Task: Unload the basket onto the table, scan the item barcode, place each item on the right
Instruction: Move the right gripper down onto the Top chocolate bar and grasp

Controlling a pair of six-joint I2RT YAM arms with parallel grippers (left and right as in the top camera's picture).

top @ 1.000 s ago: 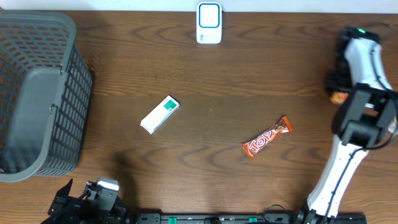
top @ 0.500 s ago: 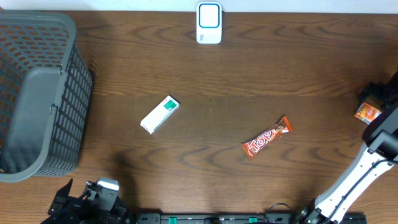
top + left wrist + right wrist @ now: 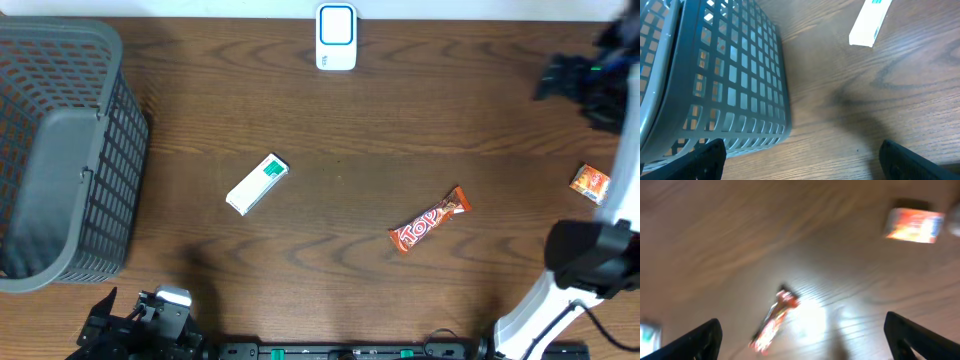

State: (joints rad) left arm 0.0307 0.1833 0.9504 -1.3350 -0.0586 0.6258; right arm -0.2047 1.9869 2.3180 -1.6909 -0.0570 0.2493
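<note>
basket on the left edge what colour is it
The basket is grey, a square-holed mesh; clearest in the left wrist view.

Right tool [image 3: 802, 337] off orange packet [image 3: 590, 183]

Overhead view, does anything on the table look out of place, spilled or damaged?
Nothing looks spilled or damaged. The one oddity is the small orange packet, lying far to the right, well apart from the white box and the candy bar. The right wrist view is blurred.
</note>
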